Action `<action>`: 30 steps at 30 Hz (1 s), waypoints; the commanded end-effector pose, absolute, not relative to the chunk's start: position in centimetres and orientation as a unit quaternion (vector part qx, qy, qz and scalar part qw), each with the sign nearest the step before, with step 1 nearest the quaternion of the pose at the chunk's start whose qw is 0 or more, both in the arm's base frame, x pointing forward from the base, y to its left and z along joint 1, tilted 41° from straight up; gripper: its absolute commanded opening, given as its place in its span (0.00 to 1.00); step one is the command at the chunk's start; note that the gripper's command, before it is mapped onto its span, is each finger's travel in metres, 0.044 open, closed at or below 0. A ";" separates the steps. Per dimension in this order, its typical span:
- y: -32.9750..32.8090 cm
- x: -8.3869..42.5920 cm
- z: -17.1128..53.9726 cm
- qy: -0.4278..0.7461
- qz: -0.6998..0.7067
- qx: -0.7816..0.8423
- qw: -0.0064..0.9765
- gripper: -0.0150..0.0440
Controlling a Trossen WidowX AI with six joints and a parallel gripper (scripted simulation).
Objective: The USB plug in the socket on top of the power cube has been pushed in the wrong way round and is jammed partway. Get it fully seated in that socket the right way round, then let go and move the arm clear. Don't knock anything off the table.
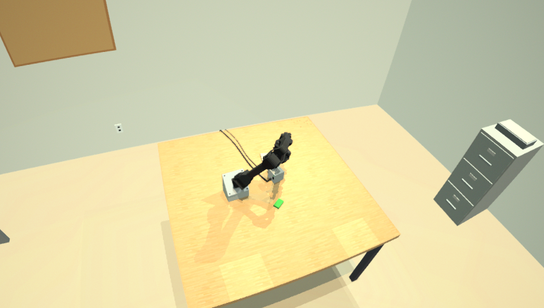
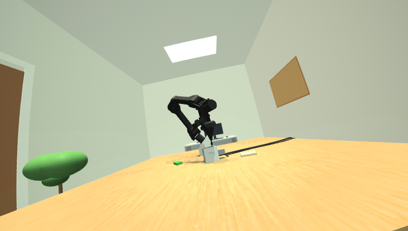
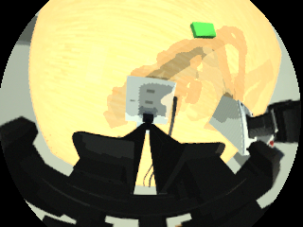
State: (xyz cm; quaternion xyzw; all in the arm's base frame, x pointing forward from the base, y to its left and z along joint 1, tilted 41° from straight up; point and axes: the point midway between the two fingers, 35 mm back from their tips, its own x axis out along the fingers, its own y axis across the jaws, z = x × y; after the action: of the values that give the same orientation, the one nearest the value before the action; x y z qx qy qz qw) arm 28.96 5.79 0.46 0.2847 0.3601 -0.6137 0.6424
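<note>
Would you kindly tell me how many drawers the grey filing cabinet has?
3, stacked on the filing cabinet by the right-hand wall, as seen from the top view: upper drawer, middle drawer, lower drawer. Its top and one plain side are also visible.

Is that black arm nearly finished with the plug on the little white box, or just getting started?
Midway, it seems. Done: the gripper has reached the small white power cube and is shut on the dark USB plug above its top socket. In hand: working that plug; whether it is turned the right way is too small to tell. Left: seating it fully, letting go, moving clear of the small green block.
</note>
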 end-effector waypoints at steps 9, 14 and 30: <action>5.7 29.0 0.3 0.361 -0.613 0.284 0.643 0.25; 5.7 29.0 0.3 0.361 -0.613 0.284 0.644 0.25; 5.5 29.0 0.2 0.361 -0.613 0.284 0.644 0.25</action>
State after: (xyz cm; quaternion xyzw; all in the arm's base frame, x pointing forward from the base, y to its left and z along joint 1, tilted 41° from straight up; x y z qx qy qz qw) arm 28.94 5.58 0.17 0.2851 0.3608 -0.6137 0.6418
